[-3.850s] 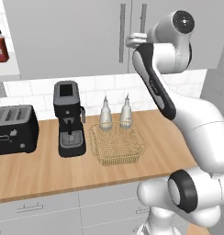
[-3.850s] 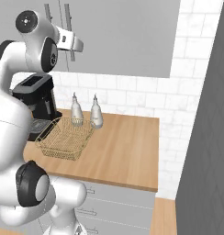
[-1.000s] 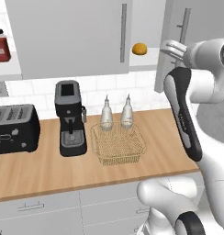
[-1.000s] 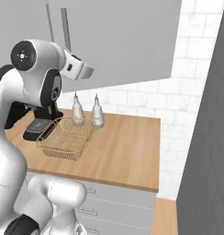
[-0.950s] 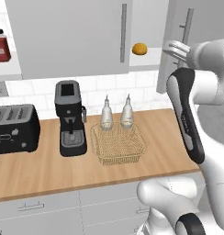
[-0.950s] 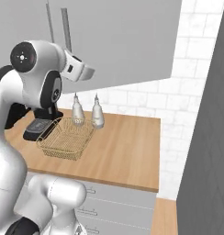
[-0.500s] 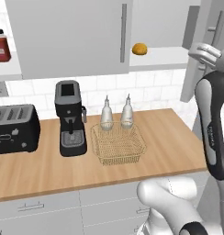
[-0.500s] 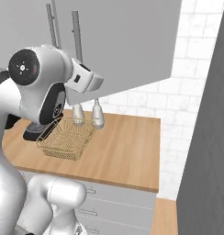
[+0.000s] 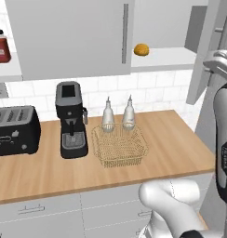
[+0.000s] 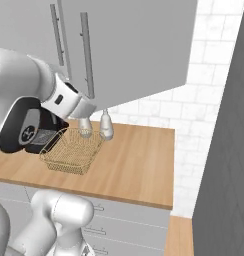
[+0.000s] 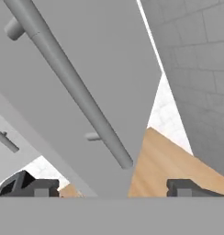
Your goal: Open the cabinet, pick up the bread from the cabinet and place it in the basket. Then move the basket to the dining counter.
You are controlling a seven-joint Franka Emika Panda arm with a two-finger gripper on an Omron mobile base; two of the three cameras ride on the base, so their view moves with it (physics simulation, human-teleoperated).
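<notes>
The cabinet's right door [image 9: 202, 51] stands swung out, its left door [image 9: 69, 37] shut. On the bared shelf lies the bread [image 9: 141, 49], a small orange-brown roll. The tan wire basket [image 9: 119, 146] sits empty on the wooden worktop below, also seen as the basket [image 10: 72, 150]. In the hand view my gripper [image 11: 109, 188] is open, its fingertips [image 11: 26, 186] wide apart just under the lower end of the door's bar handle [image 11: 72, 87] and not touching it. My arm [image 9: 222, 139] rises at the far right beside the open door. The dining counter is out of view.
A black coffee machine [image 9: 71, 118] and a toaster [image 9: 15, 130] stand left of the basket. Two bottles [image 9: 107, 116] stand right behind it. A red jar [image 9: 0, 46] sits on a shelf at the left. A tall grey panel [image 10: 224, 125] closes off the right.
The right door has swung further out and my arm has gone right with it. The jaws have let go of the handle and spread wide.
</notes>
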